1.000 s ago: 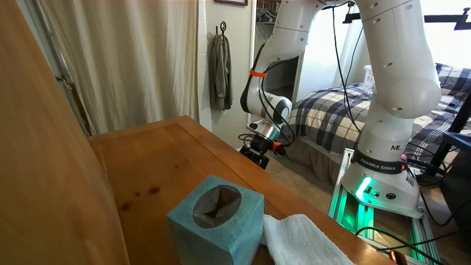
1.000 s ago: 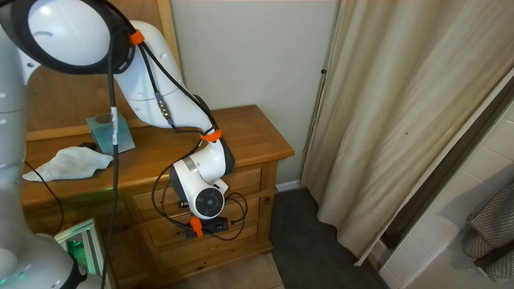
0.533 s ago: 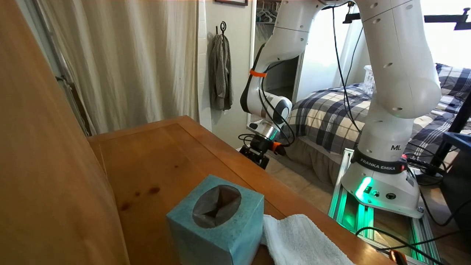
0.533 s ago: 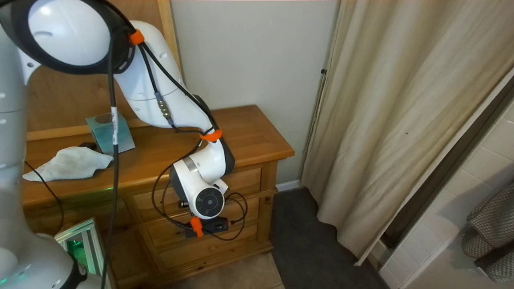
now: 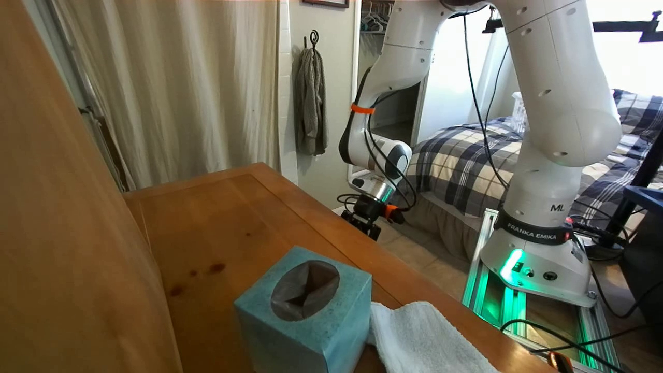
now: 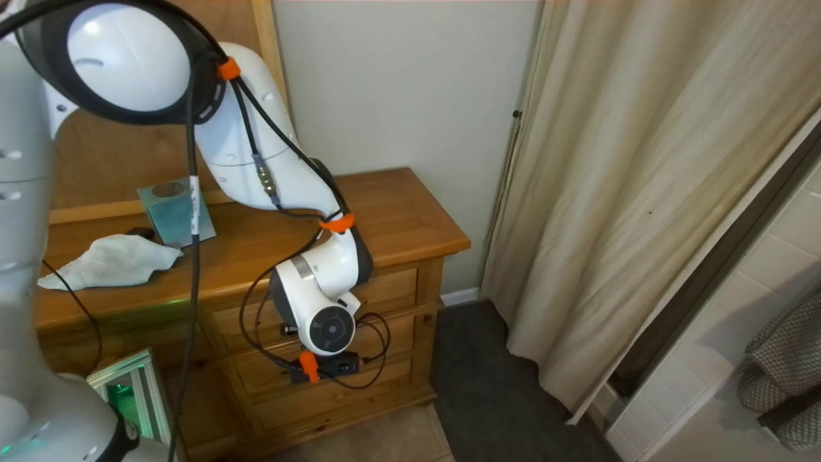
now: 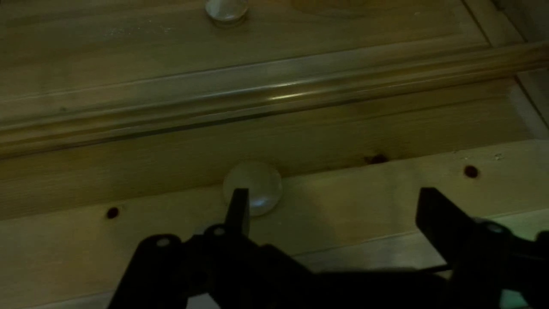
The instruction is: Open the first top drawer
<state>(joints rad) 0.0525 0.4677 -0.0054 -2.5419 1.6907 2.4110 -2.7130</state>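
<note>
"What are we aiming for?"

"I'm judging it to be the varnished pale-wood upper drawer, spanning the wrist view's top, apparently sitting closed; its round, glossy upper knob is showing at the edge."

"And the black two-fingered gripper?"

"It's facing the matching lower drawer, jaws standing wide apart, holding nothing. One finger is overlapping the pale round lower knob; whether they're touching, I can't tell."

"How should we be proceeding?"

"I'd be rising first, centring the upper knob between the fingers, clamping, then pulling straight back."

"And the counts?"

"Two knobs, two drawers, two fingers in that view; one teal cardboard tissue box and one white cloth on the brown wooden dresser."
</note>
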